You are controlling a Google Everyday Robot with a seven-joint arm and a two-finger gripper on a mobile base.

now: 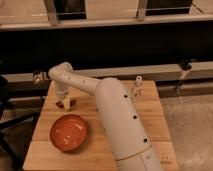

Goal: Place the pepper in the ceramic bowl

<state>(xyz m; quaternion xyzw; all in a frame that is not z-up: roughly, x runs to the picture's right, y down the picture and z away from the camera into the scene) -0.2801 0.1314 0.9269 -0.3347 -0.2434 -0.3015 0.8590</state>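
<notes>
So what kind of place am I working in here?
Probably a café or office break area: a small wooden table with an orange bowl, and a dark low wall behind. The hand is low by the pepper near the table's far-left corner.

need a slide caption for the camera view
Robot pincer at the pepper near the far corner of the wooden table, empty ceramic bowl in front

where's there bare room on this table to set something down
Best: the bare wood on the right, between the arm and the edge of the table, in front of the small white bottle. Crowded: the far left corner, where the gripper sits by the pepper, just behind the ceramic bowl.
</notes>
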